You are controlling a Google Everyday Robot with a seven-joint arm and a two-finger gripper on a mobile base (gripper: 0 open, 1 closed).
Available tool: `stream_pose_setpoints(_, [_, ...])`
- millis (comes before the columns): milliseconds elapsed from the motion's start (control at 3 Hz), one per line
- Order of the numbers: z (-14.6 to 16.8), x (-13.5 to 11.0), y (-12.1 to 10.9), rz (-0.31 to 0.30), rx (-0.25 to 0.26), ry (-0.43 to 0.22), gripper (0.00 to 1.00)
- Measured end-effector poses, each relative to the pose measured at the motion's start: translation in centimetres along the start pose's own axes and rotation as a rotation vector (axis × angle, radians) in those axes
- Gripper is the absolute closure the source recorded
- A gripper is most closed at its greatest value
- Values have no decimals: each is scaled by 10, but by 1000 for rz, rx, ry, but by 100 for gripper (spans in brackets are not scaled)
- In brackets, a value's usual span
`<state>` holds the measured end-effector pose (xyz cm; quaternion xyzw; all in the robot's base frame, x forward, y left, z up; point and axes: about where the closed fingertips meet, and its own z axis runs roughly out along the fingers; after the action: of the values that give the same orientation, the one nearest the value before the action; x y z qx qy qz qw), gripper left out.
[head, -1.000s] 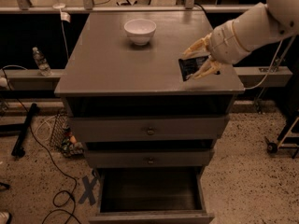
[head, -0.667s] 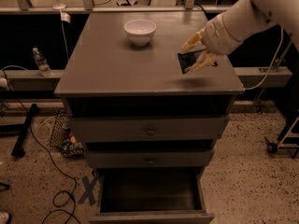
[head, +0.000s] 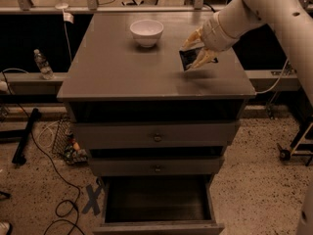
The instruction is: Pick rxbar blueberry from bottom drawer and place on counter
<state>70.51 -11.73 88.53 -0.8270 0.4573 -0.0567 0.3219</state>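
Grey and glossy, the counter [head: 122, 67] fills the middle of the single camera view, and my gripper [head: 194, 53] hangs over its right side, about midway between the front and back edges. My pale fingers [head: 204, 58] are pinched onto the rxbar blueberry [head: 188, 59], one above it and one below, so the dark wrapper sits clamped between them and tilted, with its flat face turned toward the camera. The bar is over the counter and not in any drawer (whether its lower corner touches the surface I cannot tell, though a soft shadow lies on the grey top just beneath it). My white arm [head: 264, 9] comes in from the upper right corner and slopes down to the wrist.

To the left of my gripper, near the back of the counter, stands a white bowl [head: 146, 32], apart from the bar. Below the top, the two shallower drawers [head: 157, 137] are pushed in, each with a small knob. The bottom drawer [head: 159, 227] is pulled out toward the camera, its interior dark. On the ledge to the left of the cabinet stands a water bottle [head: 43, 64], and cables [head: 61, 207] trail over the speckled floor.
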Motion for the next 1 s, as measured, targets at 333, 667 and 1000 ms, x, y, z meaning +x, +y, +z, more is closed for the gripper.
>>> stream_pose_setpoints(333, [24, 7, -13, 9, 14, -31, 100])
stream_pose_setpoints(667, [29, 8, -14, 11, 14, -36, 83])
stream_pose_setpoints(1000, [32, 7, -13, 11, 11, -40, 59])
